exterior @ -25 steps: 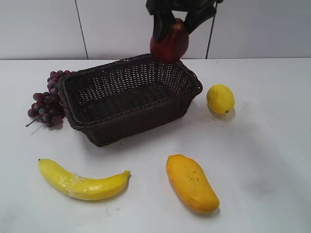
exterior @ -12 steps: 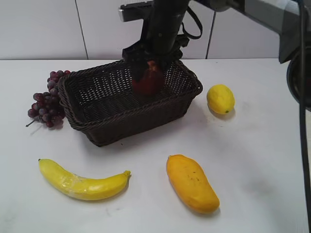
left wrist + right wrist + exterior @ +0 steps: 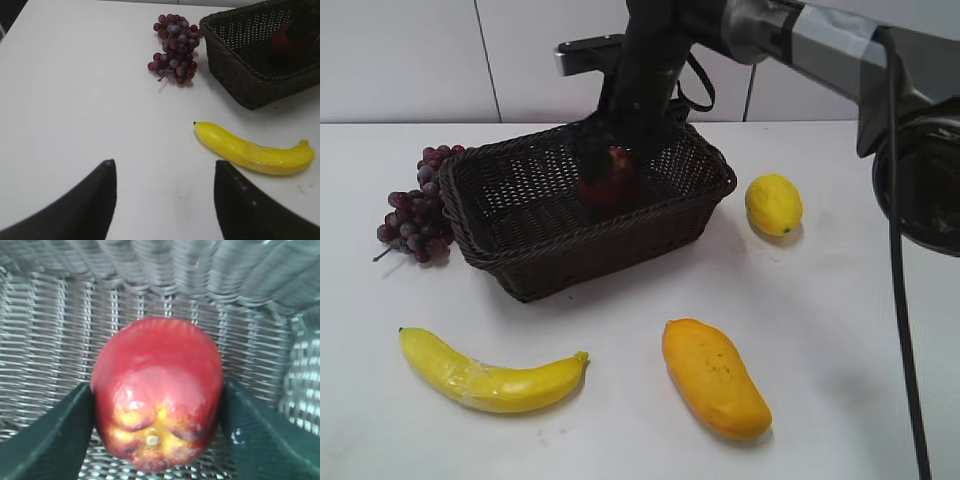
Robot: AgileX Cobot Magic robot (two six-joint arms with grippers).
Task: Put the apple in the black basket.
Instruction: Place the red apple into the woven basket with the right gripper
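The dark red apple (image 3: 609, 183) with a yellow patch at its top (image 3: 157, 390) is inside the black basket (image 3: 535, 255), held near its middle. My right gripper (image 3: 608, 165) reaches down into the basket and is shut on the apple, one finger (image 3: 47, 440) on each side. The basket's woven wall fills the right wrist view (image 3: 150, 270). My left gripper (image 3: 165, 172) is open and empty over bare table, left of the basket (image 3: 240, 85); it is out of the exterior view.
A bunch of grapes (image 3: 415, 205) lies against the basket's left side. A lemon (image 3: 773, 203) sits to its right. A banana (image 3: 490, 375) and a mango (image 3: 715, 378) lie in front. A tiled wall stands behind.
My right gripper has carried the apple from above the basket's far rim down and left into the basket. The left gripper's earlier state is not shown.
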